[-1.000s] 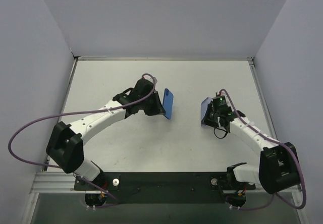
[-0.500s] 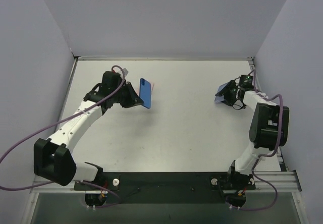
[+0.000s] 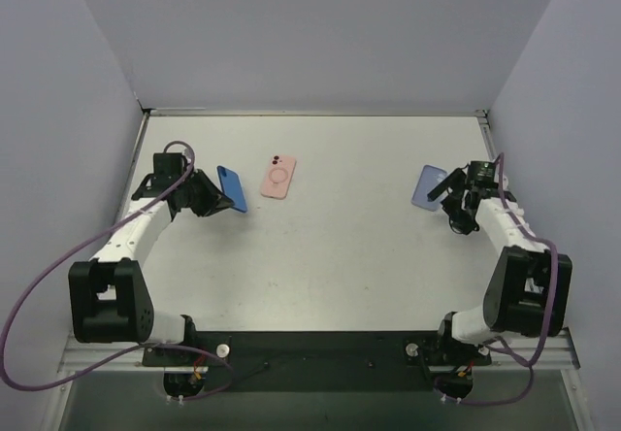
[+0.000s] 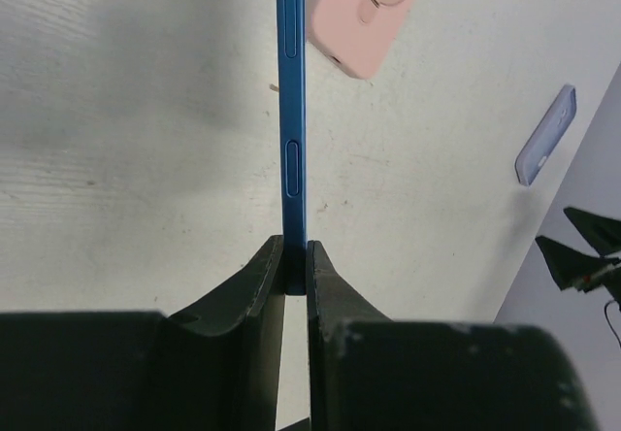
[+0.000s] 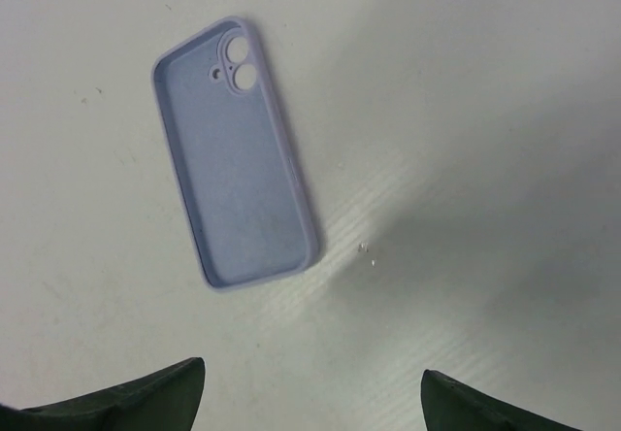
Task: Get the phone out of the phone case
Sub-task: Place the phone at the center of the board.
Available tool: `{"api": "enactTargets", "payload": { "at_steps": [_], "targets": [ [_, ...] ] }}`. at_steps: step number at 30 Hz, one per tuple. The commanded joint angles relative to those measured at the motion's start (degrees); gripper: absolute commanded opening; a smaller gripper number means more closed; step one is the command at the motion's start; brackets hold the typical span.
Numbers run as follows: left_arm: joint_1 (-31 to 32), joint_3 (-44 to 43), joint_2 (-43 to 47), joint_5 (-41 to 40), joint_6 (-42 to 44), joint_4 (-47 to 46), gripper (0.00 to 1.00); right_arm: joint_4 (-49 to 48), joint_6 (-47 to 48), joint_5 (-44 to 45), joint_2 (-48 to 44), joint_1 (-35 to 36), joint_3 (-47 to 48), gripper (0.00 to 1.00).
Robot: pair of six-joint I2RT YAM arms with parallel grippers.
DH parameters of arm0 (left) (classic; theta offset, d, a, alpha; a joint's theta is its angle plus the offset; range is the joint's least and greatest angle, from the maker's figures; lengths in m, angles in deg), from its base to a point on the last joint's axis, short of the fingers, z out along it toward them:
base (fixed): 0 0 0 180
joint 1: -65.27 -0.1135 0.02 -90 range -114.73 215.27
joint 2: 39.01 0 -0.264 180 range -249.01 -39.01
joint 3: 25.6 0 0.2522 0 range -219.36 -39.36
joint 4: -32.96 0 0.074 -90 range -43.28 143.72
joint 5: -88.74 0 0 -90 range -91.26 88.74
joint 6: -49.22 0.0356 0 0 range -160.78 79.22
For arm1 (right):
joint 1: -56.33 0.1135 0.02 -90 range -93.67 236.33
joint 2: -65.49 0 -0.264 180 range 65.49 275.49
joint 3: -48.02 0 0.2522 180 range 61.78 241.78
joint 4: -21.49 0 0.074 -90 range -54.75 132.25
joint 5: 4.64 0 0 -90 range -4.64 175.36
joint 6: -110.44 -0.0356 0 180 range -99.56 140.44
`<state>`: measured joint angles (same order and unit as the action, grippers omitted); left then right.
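Observation:
The blue phone (image 3: 232, 189) is out of its case, held on edge above the table by my left gripper (image 3: 213, 198) at the left. In the left wrist view the phone (image 4: 291, 111) runs straight up from the jaws, and the left gripper (image 4: 296, 253) is shut on its lower end. The lavender phone case (image 3: 429, 186) lies flat at the right, empty, hollow side up (image 5: 236, 157). My right gripper (image 3: 449, 204) hovers just beside it, open, and its fingertips (image 5: 146, 392) stand wide apart with nothing between them.
A pink phone case (image 3: 278, 176) with a ring on its back lies on the table between the two arms, also seen past the phone (image 4: 369, 14). Grey walls close off the table at the back and both sides.
My left arm has swung left with the blue phone in its grip. The right gripper moved to the right, opened and let go of the lavender case, which now lies flat.

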<state>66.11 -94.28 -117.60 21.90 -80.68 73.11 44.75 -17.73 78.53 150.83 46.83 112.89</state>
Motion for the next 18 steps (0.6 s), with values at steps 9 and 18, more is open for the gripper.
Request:
{"api": "enactTargets", "payload": {
  "at_steps": [9, 18],
  "targets": [
    [-7.61, -1.50, -21.42, 14.55, 5.27, -19.36, 0.00, 6.15, 1.00, 0.41, -20.29, 14.59, -14.63, 0.85],
    [-6.12, -11.44, -25.30, -6.69, 10.19, -3.72, 0.64, 10.63, 4.68, 0.24, -24.61, 17.05, -16.22, 0.85]
  ]
}}
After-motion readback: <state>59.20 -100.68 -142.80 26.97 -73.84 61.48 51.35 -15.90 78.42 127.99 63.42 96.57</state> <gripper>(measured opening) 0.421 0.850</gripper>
